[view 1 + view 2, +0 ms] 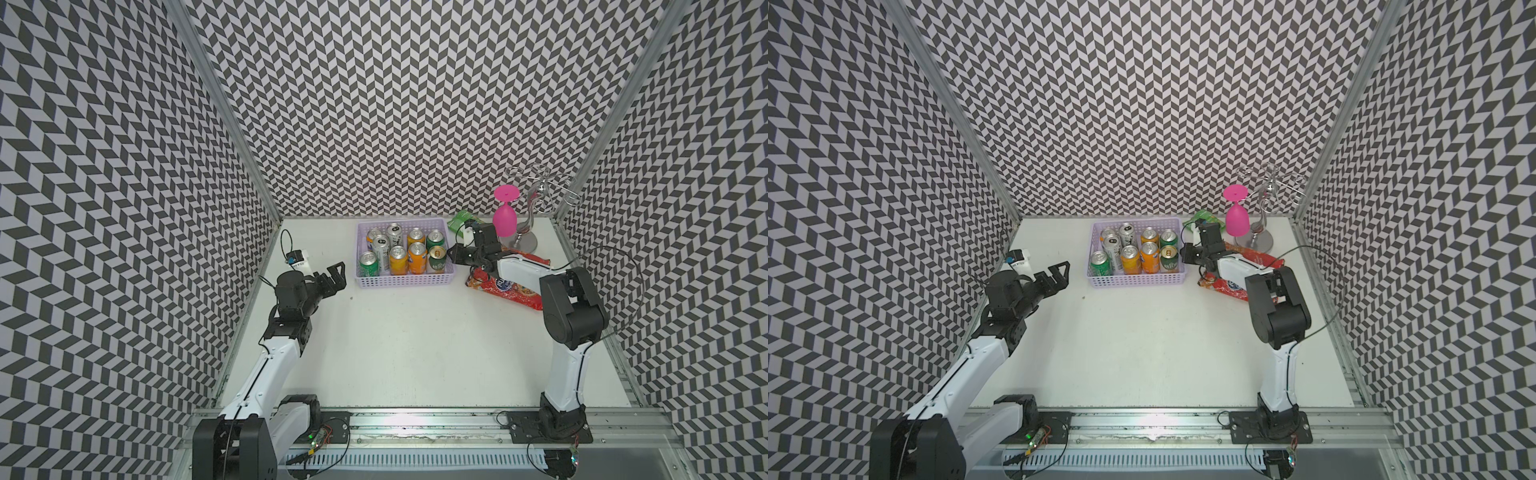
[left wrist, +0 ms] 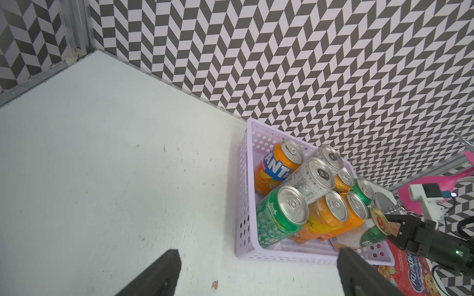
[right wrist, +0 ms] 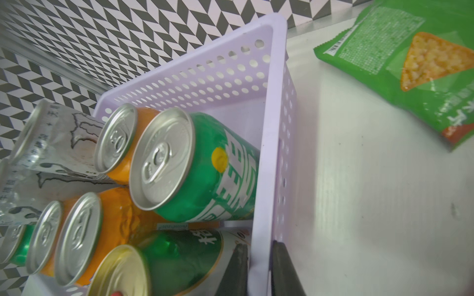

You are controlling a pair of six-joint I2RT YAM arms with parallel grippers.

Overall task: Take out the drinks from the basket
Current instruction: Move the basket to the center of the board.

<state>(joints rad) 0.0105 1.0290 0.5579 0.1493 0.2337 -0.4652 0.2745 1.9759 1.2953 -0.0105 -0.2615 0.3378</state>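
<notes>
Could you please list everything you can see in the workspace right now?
basket: one, lavender, far centre of the table
orange cans: four, orange, in the basket
green cans: three, green, in the basket
slim cans: two, silver-grey, in the basket
green snack bag: one, green, beyond the basket's right end
red snack bag: one, red, right of the basket, under the right arm
goblet: one, pink, upside down by the rack
rack: one, metal, far right corner
table: one, white
left gripper: one, black, open, left of the basket
right gripper: one, black, shut on the basket's right wall
</notes>
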